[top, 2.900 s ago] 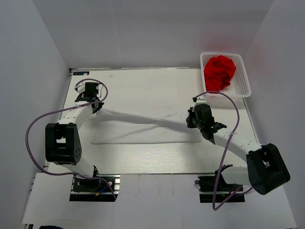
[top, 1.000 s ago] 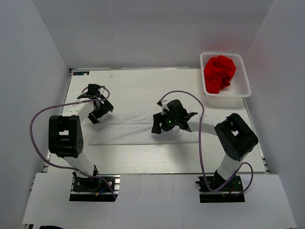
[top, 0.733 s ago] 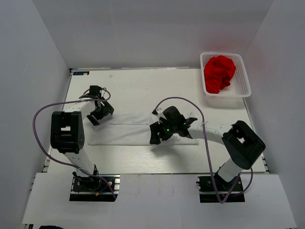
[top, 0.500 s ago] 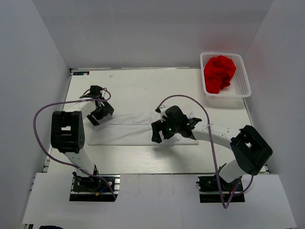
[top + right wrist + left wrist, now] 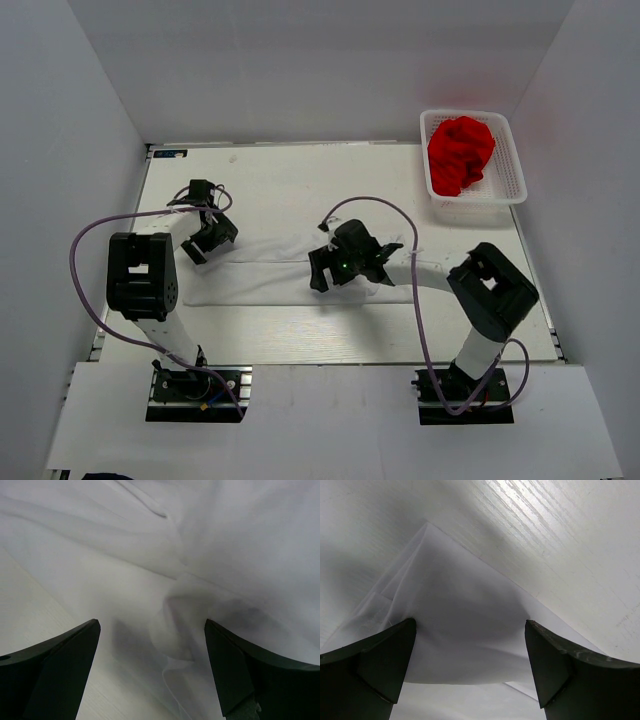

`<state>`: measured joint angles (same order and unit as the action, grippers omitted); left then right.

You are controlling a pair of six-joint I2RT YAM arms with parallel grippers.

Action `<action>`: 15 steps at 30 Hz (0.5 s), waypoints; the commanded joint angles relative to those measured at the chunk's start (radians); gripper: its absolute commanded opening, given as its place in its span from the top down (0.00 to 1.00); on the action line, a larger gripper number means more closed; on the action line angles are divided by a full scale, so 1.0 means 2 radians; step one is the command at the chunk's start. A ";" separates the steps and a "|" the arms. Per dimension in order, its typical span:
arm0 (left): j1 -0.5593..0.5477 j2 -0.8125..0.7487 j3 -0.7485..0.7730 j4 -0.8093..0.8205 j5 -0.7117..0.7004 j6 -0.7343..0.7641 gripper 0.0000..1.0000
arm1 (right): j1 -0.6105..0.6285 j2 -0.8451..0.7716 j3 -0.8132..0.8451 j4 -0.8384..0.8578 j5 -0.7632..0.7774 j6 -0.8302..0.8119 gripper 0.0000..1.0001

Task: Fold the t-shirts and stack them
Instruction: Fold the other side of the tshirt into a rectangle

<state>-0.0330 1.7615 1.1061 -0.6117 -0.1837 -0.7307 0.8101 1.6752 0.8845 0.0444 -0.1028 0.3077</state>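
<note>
A white t-shirt (image 5: 260,280) lies folded into a long strip across the middle of the table (image 5: 300,190). My left gripper (image 5: 205,243) hovers over the strip's left end, jaws open. In the left wrist view a corner of the white t-shirt (image 5: 465,610) lies flat between the open fingers (image 5: 370,670), untouched. My right gripper (image 5: 325,278) is low over the strip's right half, also open. Rumpled white t-shirt cloth (image 5: 190,580) fills the right wrist view, loose between the spread fingers (image 5: 250,675). The red t-shirt (image 5: 460,150) sits crumpled at the back right.
A white lattice basket (image 5: 505,190) at the table's back right corner holds the red t-shirt. White walls close in the table on three sides. Purple cables loop off both arms.
The raised, stretched edge of the white shirt has been laid down onto the strip. My right gripper opened wider and shifted left along the shirt. The left gripper has barely moved over the last second.
</note>
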 commanded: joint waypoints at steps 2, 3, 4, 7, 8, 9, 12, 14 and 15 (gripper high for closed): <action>0.003 -0.023 0.012 -0.003 -0.015 -0.002 0.00 | 0.027 0.018 0.047 0.056 -0.074 -0.005 0.10; 0.003 -0.023 0.012 -0.003 -0.015 -0.007 0.00 | 0.030 0.012 0.043 0.056 -0.071 -0.008 0.10; 0.003 -0.023 0.012 0.001 -0.015 -0.007 0.00 | 0.039 0.007 0.040 0.056 -0.067 -0.008 0.10; 0.003 -0.018 0.017 0.001 -0.009 -0.007 0.00 | 0.047 -0.003 0.033 0.035 -0.025 0.004 0.10; 0.003 -0.013 0.017 0.001 -0.009 -0.007 0.00 | 0.049 -0.007 0.030 0.031 0.004 0.007 0.10; -0.001 -0.013 0.022 0.001 -0.009 -0.007 0.00 | 0.051 -0.009 0.026 0.023 0.012 0.011 0.10; -0.001 -0.009 0.022 0.001 -0.009 -0.007 0.00 | 0.053 -0.015 0.019 0.036 -0.002 0.010 0.10; -0.001 -0.009 0.022 0.001 -0.009 -0.007 0.00 | 0.057 -0.007 0.026 0.040 -0.024 -0.005 0.10; -0.001 -0.009 0.022 0.001 -0.009 -0.007 0.00 | 0.059 -0.004 0.029 0.035 -0.025 -0.004 0.10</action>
<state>-0.0322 1.7615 1.1198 -0.6163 -0.1947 -0.7372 0.9150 1.6905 0.9257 0.1020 -0.1326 0.3138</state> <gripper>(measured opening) 0.995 0.905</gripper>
